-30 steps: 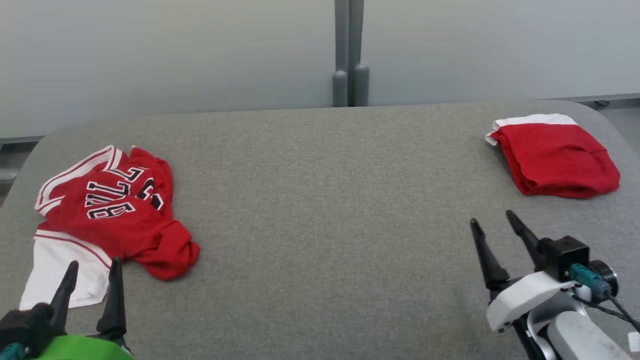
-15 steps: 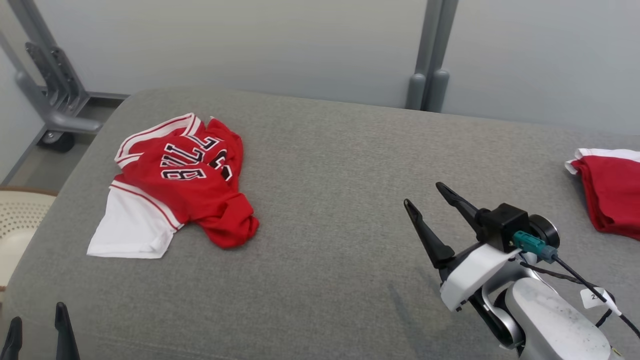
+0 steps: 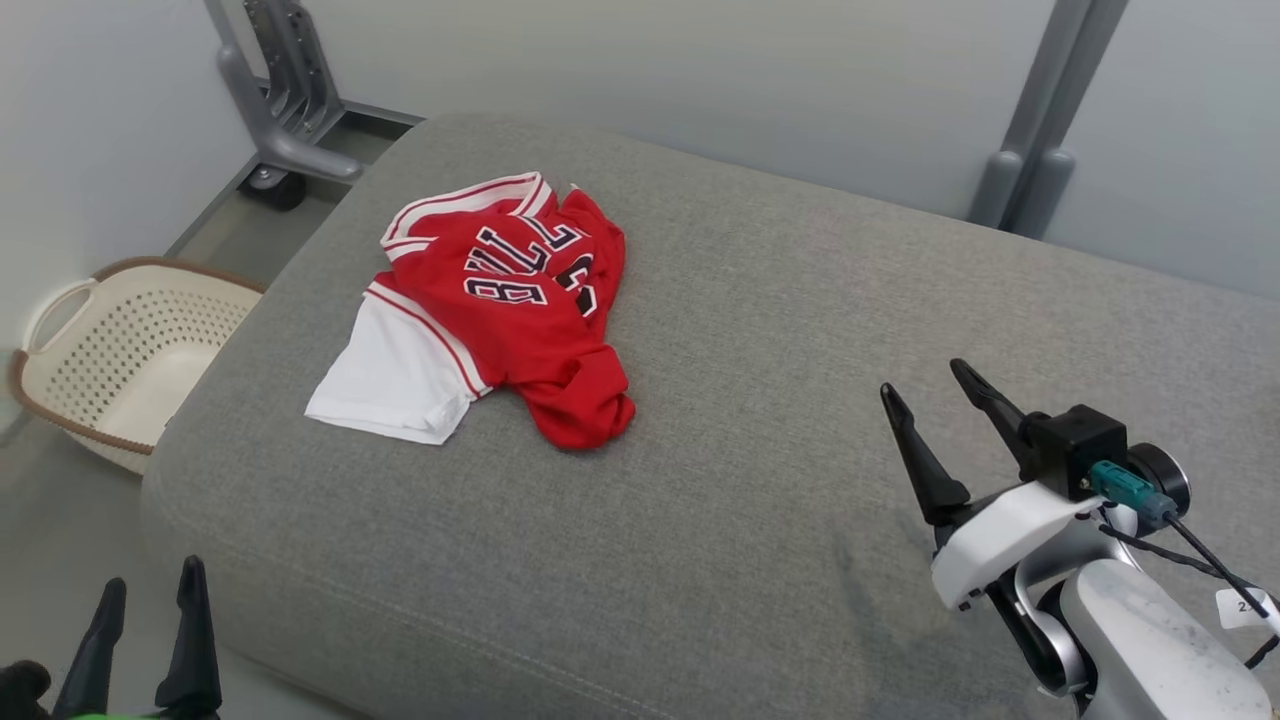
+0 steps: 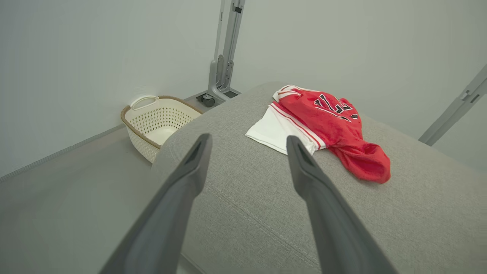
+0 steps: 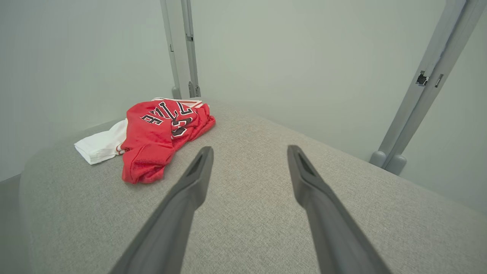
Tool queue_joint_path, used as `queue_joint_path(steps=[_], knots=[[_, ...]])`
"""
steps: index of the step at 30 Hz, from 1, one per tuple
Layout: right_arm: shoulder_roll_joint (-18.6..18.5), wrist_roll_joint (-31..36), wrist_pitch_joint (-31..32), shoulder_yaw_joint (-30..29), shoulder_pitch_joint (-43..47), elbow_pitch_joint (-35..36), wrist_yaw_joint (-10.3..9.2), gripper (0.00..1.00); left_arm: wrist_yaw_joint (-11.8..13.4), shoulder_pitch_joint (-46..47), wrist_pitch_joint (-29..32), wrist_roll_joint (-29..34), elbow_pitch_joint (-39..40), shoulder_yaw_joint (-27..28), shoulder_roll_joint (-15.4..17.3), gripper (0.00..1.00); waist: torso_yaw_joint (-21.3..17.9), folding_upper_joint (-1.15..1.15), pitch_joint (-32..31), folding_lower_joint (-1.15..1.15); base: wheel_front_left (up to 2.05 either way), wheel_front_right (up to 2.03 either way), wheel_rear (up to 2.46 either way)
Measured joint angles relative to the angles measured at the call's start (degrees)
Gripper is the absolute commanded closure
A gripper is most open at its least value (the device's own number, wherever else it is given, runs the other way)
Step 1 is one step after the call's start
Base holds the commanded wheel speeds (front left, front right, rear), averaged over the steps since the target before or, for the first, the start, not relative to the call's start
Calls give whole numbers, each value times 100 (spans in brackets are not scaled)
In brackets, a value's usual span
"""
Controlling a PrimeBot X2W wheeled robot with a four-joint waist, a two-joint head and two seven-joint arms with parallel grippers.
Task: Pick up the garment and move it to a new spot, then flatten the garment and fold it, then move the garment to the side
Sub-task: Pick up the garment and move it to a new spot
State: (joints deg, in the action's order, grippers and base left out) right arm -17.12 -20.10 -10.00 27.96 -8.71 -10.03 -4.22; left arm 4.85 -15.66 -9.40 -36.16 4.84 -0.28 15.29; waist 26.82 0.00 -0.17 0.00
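A crumpled red jersey lay on the grey cushion. The left gripper and right gripper hung clear, jaws spread
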Motion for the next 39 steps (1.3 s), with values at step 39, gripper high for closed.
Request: queue_joint_path(steps=[39], knots=[[-739, 818, 1256, -88, -1930, 1883, 76, 0, 230, 4916, 3595, -2717, -2298, 1647, 593, 0, -1197, 0, 2801, 1, 0, 0, 0]])
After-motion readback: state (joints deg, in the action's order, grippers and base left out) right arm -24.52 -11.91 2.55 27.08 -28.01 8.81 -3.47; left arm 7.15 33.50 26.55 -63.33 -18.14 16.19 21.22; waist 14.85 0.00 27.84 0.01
